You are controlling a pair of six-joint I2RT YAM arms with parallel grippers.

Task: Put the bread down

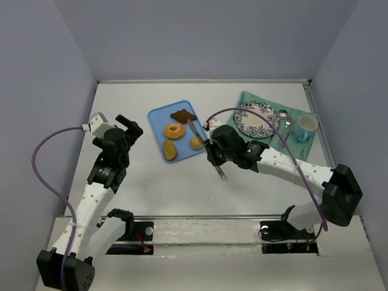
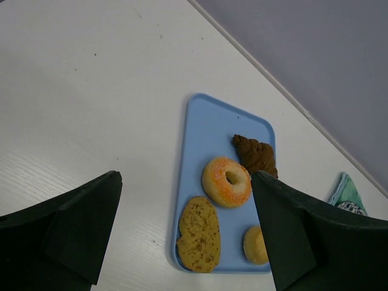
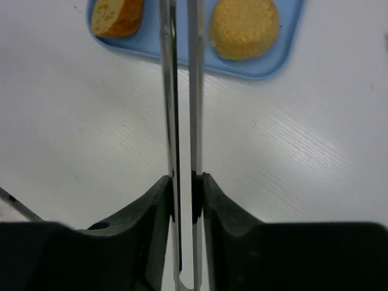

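The bread [image 1: 196, 143] [image 2: 256, 245] [image 3: 244, 27] lies on the blue tray [image 1: 159, 116] [image 2: 206, 127] [image 3: 254, 66], in the near corner on the robot's right side, close to the tray rim. It is not gripped. On the same tray, the oval speckled roll [image 1: 170, 149] [image 2: 199, 233] [image 3: 116, 15] occupies the near corner on the left side, well apart from the bread. The orange ring doughnut [image 1: 174, 130] [image 2: 218, 182] sits mid-tray, and a dark brown pastry [image 1: 182, 115] [image 2: 254, 154] lies at the far end. The tray rests on the white desk [image 1: 121, 97]. The right jaws are closed on a pair of metal tongs [image 1: 194, 130] [image 3: 173, 91], clamping them on both sides. The tong arms stand nearly parallel with a narrow gap between them. In the right wrist view the arms run between the roll and the bread; the bread lies to the right of both arms, not between them. In the top view the tongs pass just beside the bread, their tips reaching toward the pastry. The left jaws are spread wide and grip nothing, poised above the desk to the left of the tray. Right of the tray, a green cloth [image 1: 248, 100] carries a patterned plate [image 1: 257, 119], a spoon [image 1: 284, 115] and a light blue cup [image 1: 306, 126].
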